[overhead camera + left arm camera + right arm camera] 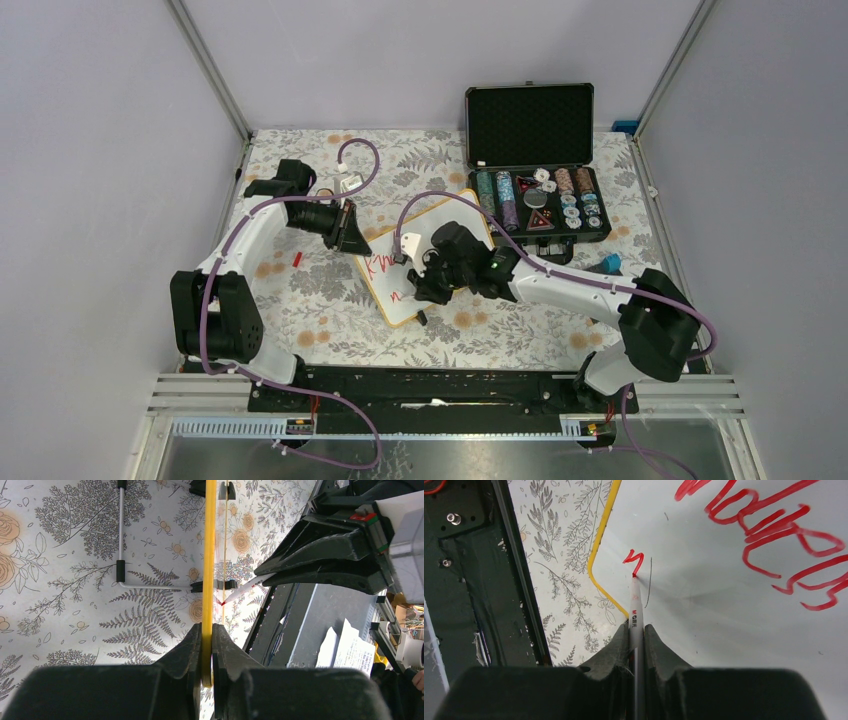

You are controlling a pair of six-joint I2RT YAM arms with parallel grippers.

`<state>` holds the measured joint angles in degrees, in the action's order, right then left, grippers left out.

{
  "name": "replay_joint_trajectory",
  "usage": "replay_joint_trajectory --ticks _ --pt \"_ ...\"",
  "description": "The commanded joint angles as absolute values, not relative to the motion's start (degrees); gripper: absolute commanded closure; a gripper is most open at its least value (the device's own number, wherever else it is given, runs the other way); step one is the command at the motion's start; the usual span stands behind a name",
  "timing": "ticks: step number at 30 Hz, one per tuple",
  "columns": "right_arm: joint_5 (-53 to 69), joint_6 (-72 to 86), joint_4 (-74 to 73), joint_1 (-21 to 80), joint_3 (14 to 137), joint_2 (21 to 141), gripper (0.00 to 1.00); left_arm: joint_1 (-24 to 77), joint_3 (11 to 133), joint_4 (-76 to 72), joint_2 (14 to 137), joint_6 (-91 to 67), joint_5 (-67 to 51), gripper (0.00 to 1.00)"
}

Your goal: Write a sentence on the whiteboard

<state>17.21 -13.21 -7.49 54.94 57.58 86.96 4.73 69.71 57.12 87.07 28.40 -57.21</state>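
One whiteboard (724, 645), two lines of red lettering (774, 530), left gripper (206, 630) pinching the rim — right gripper (636, 630) clamped on one marker (635, 600).

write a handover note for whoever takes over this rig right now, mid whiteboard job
Left gripper: shut on the whiteboard rim, holding it.
Right gripper: shut on a red marker, tip touching the board near a rounded corner.
Done: first line of the sentence, in red.
Second line: only its opening strokes are down.
Left: finish the second line, lift the marker, release the board.
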Motion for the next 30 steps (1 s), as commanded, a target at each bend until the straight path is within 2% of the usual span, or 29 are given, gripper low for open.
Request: replay_joint_trajectory --ticks 1,19,30 --pt "16.33 -13.75 -7.35 54.43 56.37 85.85 1.0 4.78 69.31 55.85 85.74 29.89 -56.11 1.0" --pt "14.92 -12.94 -7.22 52.98 62.44 86.4 1.0 4.83 69.02 55.81 85.28 29.94 -55.9 1.0" --pt "15.23 -13.44 -7.49 52.03 59.25 85.13 1.0 4.81 69.0 55.88 85.46 29.97 -55.82 1.0"
